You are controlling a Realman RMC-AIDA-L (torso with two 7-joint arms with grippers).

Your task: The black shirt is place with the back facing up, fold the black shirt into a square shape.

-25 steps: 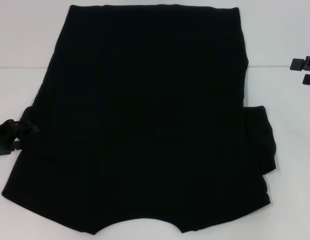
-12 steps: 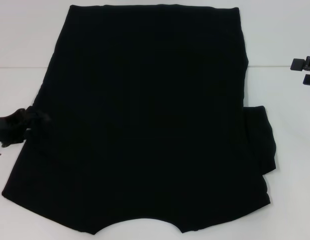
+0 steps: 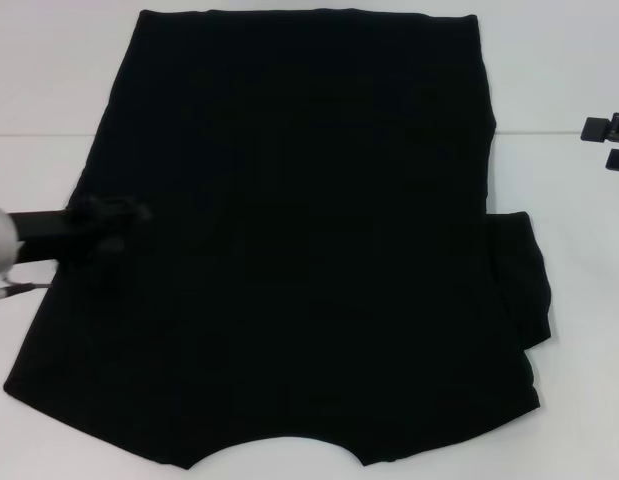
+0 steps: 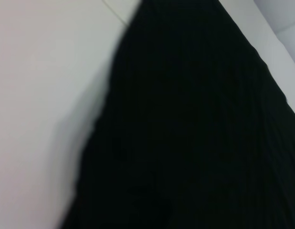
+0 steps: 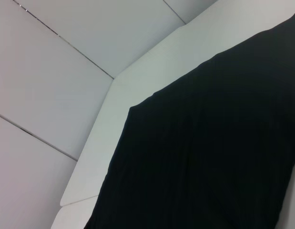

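On the white table [image 3: 579, 300], one large plain black soft cloth shirt [image 3: 309, 230] lies spread flat and covers most of the surface. Its far hem edge runs straight across the top of the head view, and the curved neckline cut sits at the near edge. One short sleeve projects on the robot's right side, folded partly against the body of the garment. On the robot's left side, the sleeve is drawn in over the shirt body. One black-and-silver left gripper [image 3: 124, 218] reaches in from the left edge of the table and sits over the shirt's left portion, at the gathered cloth; its jaws are partly open, not pinching. The right gripper is partly in view, open. Its black fingertips are held above the table near the right edge, well apart from the shirt.
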